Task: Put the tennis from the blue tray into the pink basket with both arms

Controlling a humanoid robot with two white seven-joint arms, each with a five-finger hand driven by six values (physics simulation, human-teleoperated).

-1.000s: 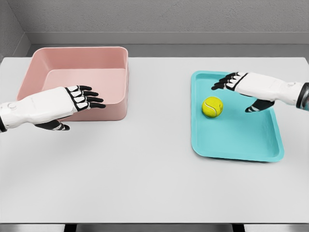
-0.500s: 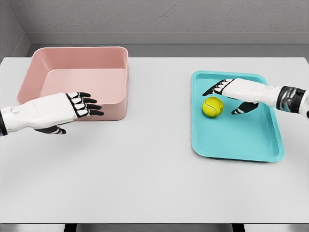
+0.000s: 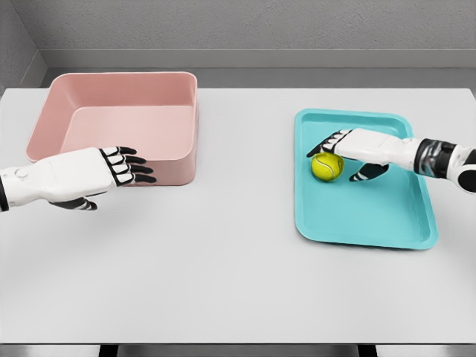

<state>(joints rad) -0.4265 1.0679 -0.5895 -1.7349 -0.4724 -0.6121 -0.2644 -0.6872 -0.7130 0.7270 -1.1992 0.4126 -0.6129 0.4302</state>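
Observation:
A yellow-green tennis ball [image 3: 326,166] lies in the upper left part of the blue tray [image 3: 387,216]. My right hand [image 3: 343,155] reaches in from the right and hovers right at the ball, fingers spread over its top and thumb off to its right side, open and not closed around it. The pink basket [image 3: 119,123] stands at the far left with nothing in it. My left hand [image 3: 111,172] floats open in front of the basket's near wall, fingers pointing right.
The white table [image 3: 223,253] carries only the basket and the tray. A wide gap of bare tabletop separates them. Grey walls rise behind the table's far edge.
My right hand has slid left and lower across the tray until its fingers are over the ball. My left hand has drawn back to the left and dropped slightly.

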